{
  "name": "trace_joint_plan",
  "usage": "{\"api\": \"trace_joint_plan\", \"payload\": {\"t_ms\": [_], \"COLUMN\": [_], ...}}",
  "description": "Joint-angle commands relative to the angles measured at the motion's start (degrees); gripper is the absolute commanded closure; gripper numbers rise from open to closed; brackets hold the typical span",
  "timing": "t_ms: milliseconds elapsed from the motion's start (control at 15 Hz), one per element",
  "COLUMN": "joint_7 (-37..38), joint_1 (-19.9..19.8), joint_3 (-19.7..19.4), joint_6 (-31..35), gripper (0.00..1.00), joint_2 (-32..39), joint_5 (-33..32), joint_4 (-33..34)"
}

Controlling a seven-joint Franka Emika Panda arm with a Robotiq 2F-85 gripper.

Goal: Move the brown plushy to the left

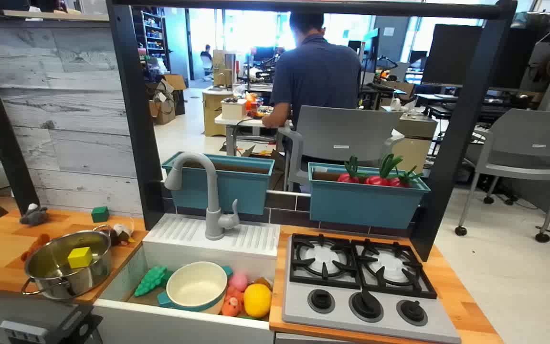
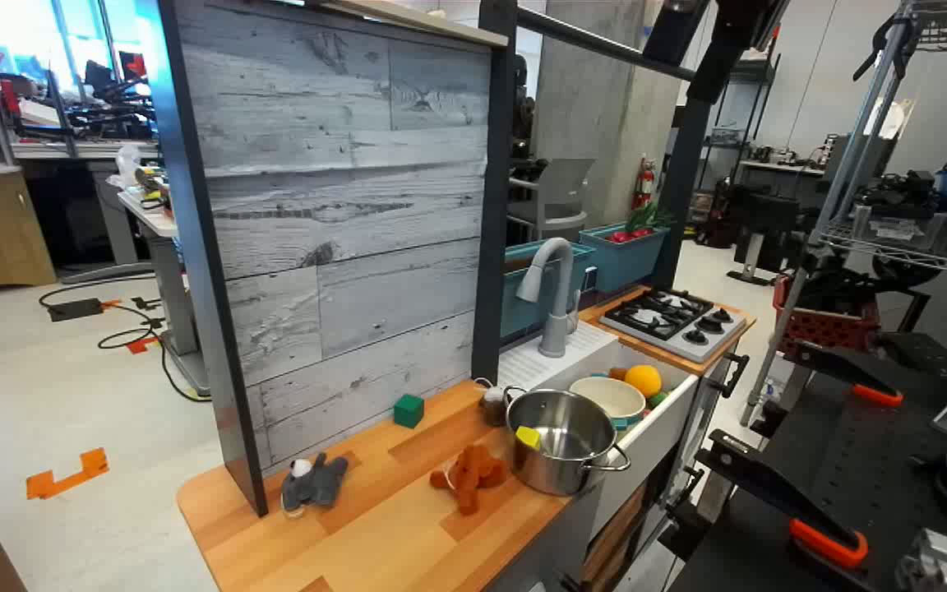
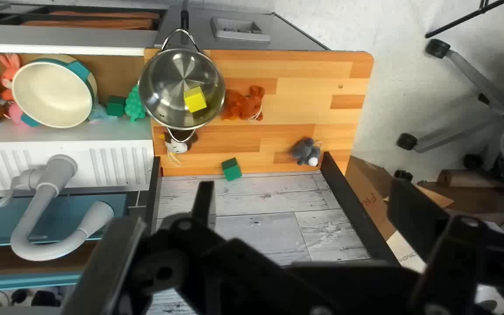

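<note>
A reddish-brown plushy (image 2: 471, 478) lies on the wooden counter (image 2: 375, 543) beside the steel pot (image 2: 560, 444). In an exterior view the plushy (image 1: 37, 244) is mostly hidden behind the pot. In the wrist view the plushy (image 3: 244, 104) lies against the pot's right side in the picture. A dark brown and white plushy (image 3: 181, 142) lies by the pot's handle. My gripper (image 3: 306, 208) is open with nothing between its fingers. The gripper (image 2: 681, 76) also shows at the top of an exterior view, high above the counter and apart from the plushies.
A yellow block (image 3: 195, 99) is in the pot. A grey plushy (image 3: 306, 152) and a green block (image 3: 231, 169) sit near the wood-patterned back panel (image 2: 350, 247). The sink (image 1: 179, 317) holds a cream pot and toys. A grey faucet (image 1: 212, 200) stands behind it.
</note>
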Motion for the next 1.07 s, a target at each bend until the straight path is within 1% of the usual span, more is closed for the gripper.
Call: {"api": "trace_joint_plan", "payload": {"t_ms": [0, 400, 533, 667, 800, 933, 1000], "joint_7": [0.05, 0.05, 0.70, 1.06, 2.35, 4.51, 5.64], "joint_1": [0.02, 0.02, -0.12, -0.27, -0.61, -1.36, -1.77], "joint_3": [-0.02, -0.02, 0.33, 0.78, 1.40, 2.04, 2.18], "joint_6": [-0.13, -0.13, 2.09, 5.20, 9.55, 12.76, 12.62], "gripper": [0.00, 0.00, 0.00, 0.00, 0.00, 0.00, 0.00], "joint_2": [-0.02, -0.02, 1.05, 3.81, 8.67, 14.28, 17.38], "joint_5": [-0.05, -0.05, -0.14, -0.62, -1.23, -3.01, -4.45], "joint_4": [0.08, 0.09, 0.18, 1.11, 3.38, 6.68, 9.15]}}
